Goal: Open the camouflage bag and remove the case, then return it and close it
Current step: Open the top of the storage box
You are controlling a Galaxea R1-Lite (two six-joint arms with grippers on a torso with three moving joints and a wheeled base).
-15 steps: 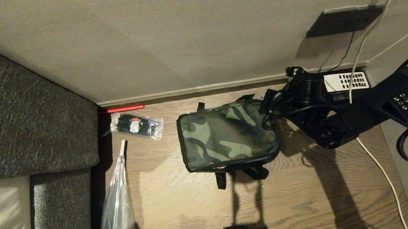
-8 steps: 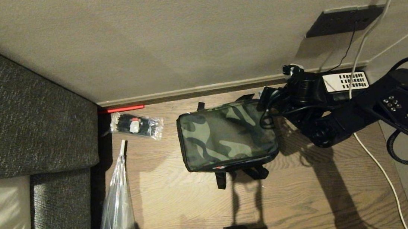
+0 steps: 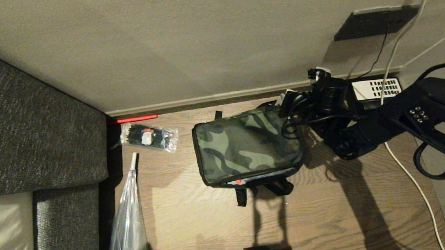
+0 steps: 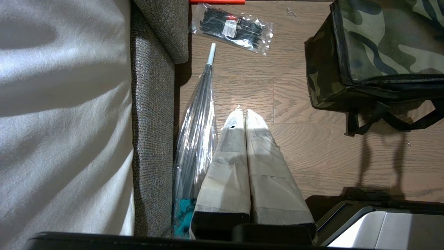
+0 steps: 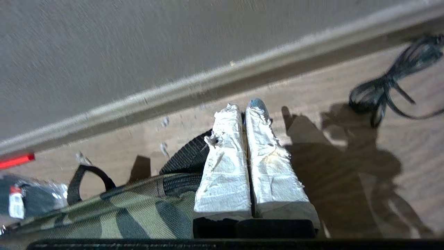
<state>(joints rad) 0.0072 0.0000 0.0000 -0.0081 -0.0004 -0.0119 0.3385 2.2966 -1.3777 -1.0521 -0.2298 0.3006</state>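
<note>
Camouflage bag point(image 3: 247, 147) on a wood-plank floor point(image 3: 337, 212), with the skirting board point(image 3: 204, 101) as landmark. The bag lies just in front of the skirting board, its long axis parallel to it, its broad top panel facing up. It is a boxy, soft fabric block in green-and-black camouflage with black trim. Along the edge away from the skirting board a thin gap shows a sliver of red; the inside is hidden, and no case can be seen. Black webbing straps point(image 3: 261, 188) trail from that same edge.

The right gripper point(image 5: 247, 107) sits at the bag's end corner closest to the skirting board. Its two tape-wrapped fingers point(image 5: 225, 166) are pressed together, tips over a black strap beside the zipper point(image 5: 180, 181); whether anything is pinched between them cannot be made out, as the fingers cover the spot. In the head view the black arm hides that corner of the bag.

The left gripper point(image 4: 242, 114) hangs parked above the floor, farther from the skirting board than the bag, its wrapped fingers closed and empty.

A clear packet point(image 3: 149, 137) of black items lies near the skirting board, beside a rough-woven grey sofa point(image 3: 31, 131). A crinkled transparent wrapper point(image 3: 128, 228) is cut off by the picture's edge
</note>
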